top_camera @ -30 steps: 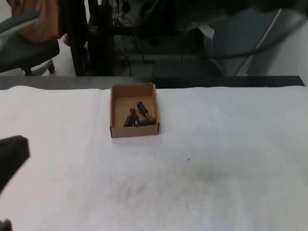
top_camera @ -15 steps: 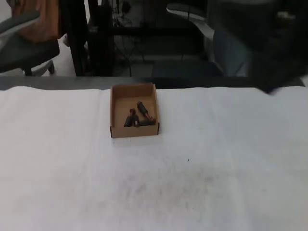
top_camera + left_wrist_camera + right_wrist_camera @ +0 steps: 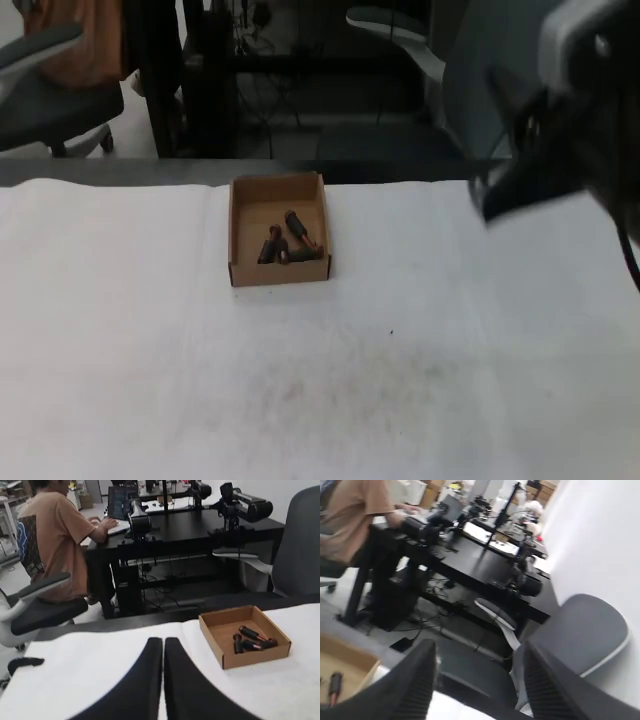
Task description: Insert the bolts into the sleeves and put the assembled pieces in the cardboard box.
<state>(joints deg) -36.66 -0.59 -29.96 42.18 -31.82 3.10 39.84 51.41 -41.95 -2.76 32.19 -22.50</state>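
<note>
The cardboard box [image 3: 278,270] sits on the white-covered desk [image 3: 400,380], toward its far edge and a little left of centre. Its open top faces up, so parts can be dropped in from above. Inside it lie what look like three small dark assembled pieces [image 3: 285,240], loosely heaped toward one corner rather than lined up. That fits parts let go from a pincer rather than arranged. They are too small to tell whether every bolt sits fully in its sleeve.

The left pincer [image 3: 163,642] is low over the near part of the desk and aimed toward the box [image 3: 255,657]. Its two fingers are pressed together with nothing between them, a resting pose and not a grasp.

The right arm [image 3: 560,130] is held high above the desk's far right side, well apart from the box. The right pincer [image 3: 479,652] has its fingers spread wide and carries nothing.

Every part I can make out lies in the box [image 3: 340,660], and both pincers are empty. I judge the task at or very near its end.
</note>
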